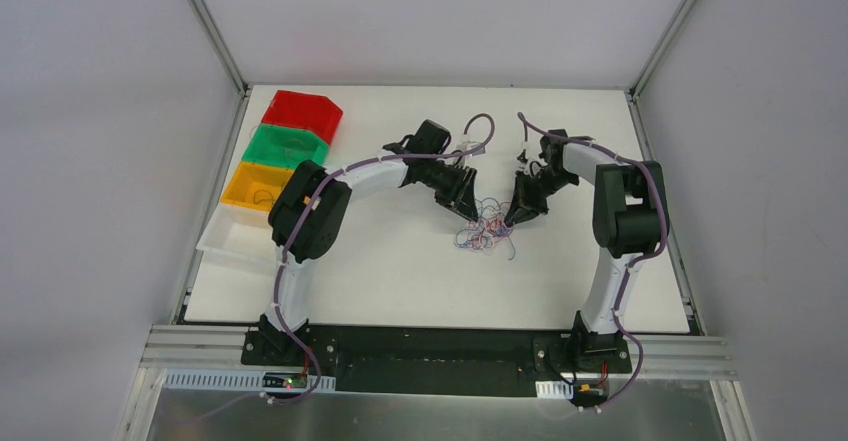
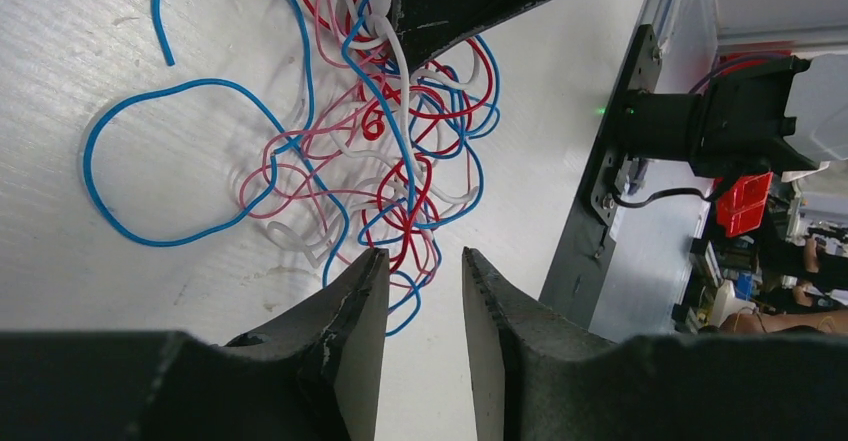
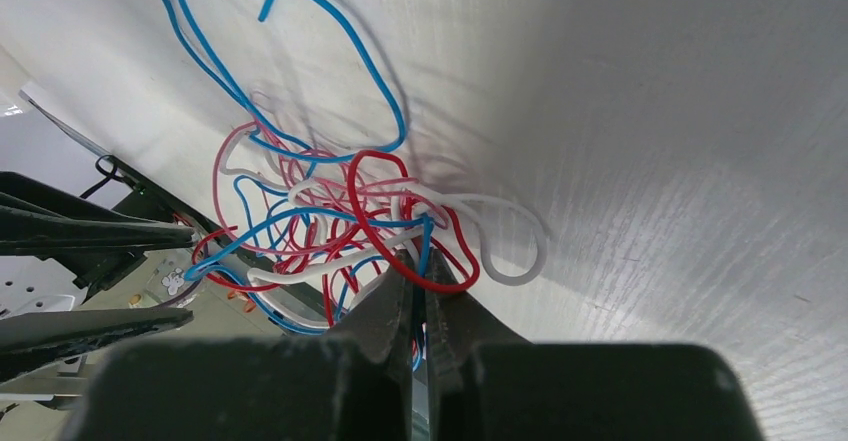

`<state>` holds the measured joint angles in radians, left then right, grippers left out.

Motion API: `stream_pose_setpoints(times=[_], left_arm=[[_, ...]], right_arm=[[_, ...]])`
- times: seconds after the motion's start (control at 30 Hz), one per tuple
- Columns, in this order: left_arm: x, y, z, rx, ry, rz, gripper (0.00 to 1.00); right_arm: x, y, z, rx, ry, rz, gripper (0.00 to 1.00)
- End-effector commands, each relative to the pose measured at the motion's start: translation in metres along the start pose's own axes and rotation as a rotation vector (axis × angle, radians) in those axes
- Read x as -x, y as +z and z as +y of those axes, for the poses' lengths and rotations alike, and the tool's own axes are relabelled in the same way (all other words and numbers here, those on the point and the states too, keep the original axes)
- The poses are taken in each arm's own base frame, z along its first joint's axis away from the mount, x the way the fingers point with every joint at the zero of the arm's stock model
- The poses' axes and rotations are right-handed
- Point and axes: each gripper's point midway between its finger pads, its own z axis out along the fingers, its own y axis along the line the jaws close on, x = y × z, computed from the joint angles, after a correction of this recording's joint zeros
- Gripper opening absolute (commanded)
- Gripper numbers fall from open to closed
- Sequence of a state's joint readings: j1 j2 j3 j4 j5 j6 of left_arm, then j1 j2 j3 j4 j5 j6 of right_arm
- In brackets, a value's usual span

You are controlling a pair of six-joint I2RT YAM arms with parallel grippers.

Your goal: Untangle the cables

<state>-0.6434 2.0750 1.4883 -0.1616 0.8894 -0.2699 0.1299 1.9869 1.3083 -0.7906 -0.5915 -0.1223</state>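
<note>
red, blue, white cables (image 2: 395, 161), limp and light; our right gripper (image 3: 415, 261) pinches some, left gripper (image 2: 422, 258) gapes; we'd take a loose end.

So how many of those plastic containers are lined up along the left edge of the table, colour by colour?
Red bin: 1
Green bin: 1
Yellow bin: 1
White tray: 1
Total: 4

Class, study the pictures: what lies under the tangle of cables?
Only bare white table shows through loops of the cables. Where the right gripper pinches them, it covers what is beneath.
</note>
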Motion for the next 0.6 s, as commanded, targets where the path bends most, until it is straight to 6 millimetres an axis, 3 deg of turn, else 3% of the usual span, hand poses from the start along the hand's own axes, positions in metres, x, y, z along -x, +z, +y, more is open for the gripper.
stream_pose_setpoints(times=[0.0, 0.57], left_arm=[[0.007, 0.003, -0.013, -0.051, 0.1, -0.003, 0.33], [-0.005, 0.018, 0.001, -0.007, 0.141, 0.035, 0.28]], right_arm=[[-0.006, -0.002, 0.005, 0.016, 0.0, 0.0, 0.0], [-0.009, -0.002, 0.003, 0.003, 0.002, -0.001, 0.0]])
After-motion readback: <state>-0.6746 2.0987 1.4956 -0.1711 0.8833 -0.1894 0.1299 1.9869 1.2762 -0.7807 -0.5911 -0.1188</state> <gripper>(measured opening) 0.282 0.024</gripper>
